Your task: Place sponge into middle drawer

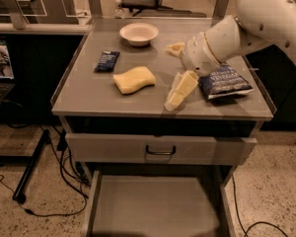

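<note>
The pale yellow sponge (134,79) lies flat on the grey tabletop (89,95), left of centre. My gripper (175,97) hangs from the white arm (246,26) and points down-left over the table's front part. It is to the right of the sponge, apart from it, and holds nothing. The middle drawer (153,201) is pulled out below the table, its flat grey floor bare. Above it is a closed drawer front with a black handle (160,150).
A white bowl (138,33) stands at the back of the table. A dark blue packet (107,61) lies left of the sponge. A blue snack bag (222,81) lies on the right, under the arm. One cream finger of the gripper shows behind the wrist. Cables run over the floor at left.
</note>
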### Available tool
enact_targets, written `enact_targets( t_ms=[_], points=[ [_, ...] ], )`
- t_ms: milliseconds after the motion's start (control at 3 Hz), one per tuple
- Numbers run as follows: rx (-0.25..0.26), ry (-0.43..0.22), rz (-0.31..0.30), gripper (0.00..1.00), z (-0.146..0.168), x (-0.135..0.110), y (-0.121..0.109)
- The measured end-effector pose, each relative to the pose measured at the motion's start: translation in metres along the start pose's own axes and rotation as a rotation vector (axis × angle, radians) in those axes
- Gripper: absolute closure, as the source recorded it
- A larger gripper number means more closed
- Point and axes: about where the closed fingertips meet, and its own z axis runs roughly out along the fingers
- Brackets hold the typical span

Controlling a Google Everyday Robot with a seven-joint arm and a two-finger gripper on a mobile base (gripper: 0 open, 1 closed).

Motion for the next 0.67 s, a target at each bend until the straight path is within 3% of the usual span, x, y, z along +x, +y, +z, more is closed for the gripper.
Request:
enact_targets(
  t_ms=[333, 667],
  points=[
    [-0.008, -0.031, -0.101, 0.00, 0.0225, -0.0258, -0.0307],
    [-0.008, -0.031, -0.101, 0.00, 0.0225, -0.0258, -0.0307]
  ],
)
